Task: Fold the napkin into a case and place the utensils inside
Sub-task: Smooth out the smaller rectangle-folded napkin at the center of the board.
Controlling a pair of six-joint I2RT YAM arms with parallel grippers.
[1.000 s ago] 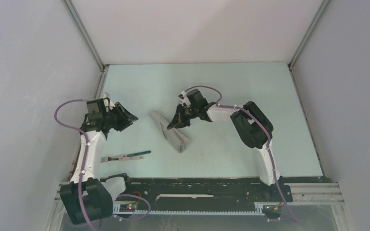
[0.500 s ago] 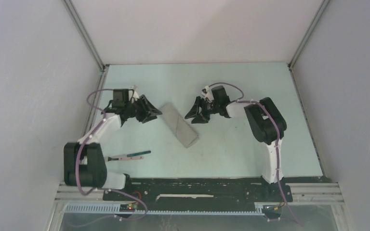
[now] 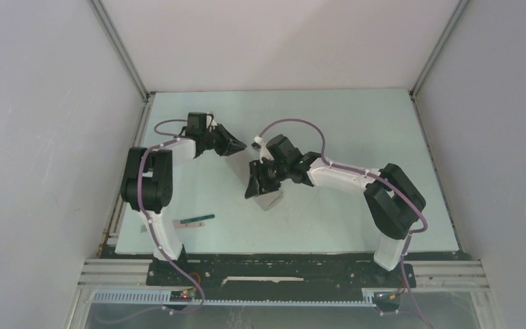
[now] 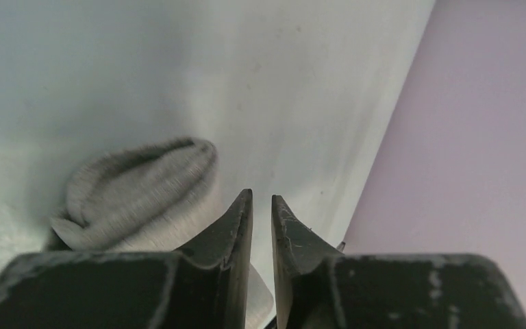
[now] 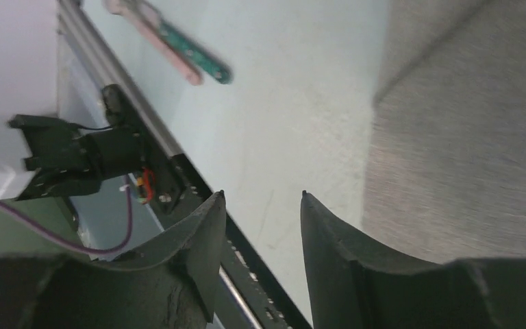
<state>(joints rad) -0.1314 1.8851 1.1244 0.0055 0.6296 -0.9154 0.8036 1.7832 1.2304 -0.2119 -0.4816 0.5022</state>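
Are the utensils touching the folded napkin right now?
Apart. The top view shows a stretch of bare table between the utensils and the folded napkin; the right wrist view shows the same gap.

The pale green worktop (image 3: 356, 130) carries a narrow folded grey cloth (image 3: 271, 200), lying diagonally near its middle. Well apart, toward the near left corner, a green-handled utensil (image 3: 202, 218) lies against a pale pink one (image 3: 180, 224).

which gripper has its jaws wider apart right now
The right gripper: its wrist view shows a clear gap between its fingers, beside the napkin. The left gripper shows only a thin slit.
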